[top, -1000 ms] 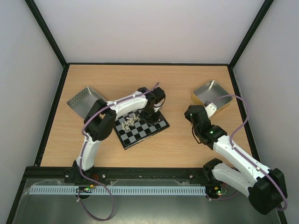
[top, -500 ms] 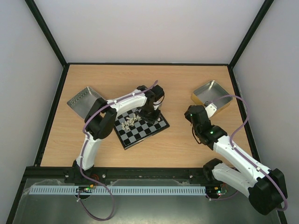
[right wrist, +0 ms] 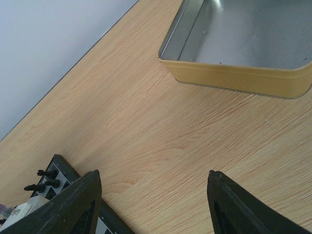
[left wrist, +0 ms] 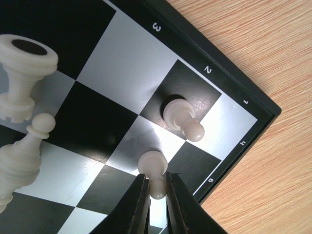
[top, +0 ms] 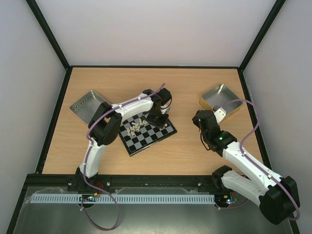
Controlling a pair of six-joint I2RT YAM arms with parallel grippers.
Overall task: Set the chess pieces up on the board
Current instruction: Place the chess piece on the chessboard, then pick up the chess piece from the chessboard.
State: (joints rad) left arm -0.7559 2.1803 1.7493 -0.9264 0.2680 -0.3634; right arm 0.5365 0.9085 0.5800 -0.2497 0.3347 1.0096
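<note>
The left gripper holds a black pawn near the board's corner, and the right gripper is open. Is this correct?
Not quite. The left wrist view shows the pawn in the left gripper is cream-white, not black. The rest holds: it is near the board's corner, and the right gripper is open.

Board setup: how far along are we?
Done: one cream pawn stands near the board's corner. In hand: the left gripper is shut on a second pawn over the neighbouring square. Left: the cream pieces heaped mid-board; the right gripper hangs open, empty.
</note>
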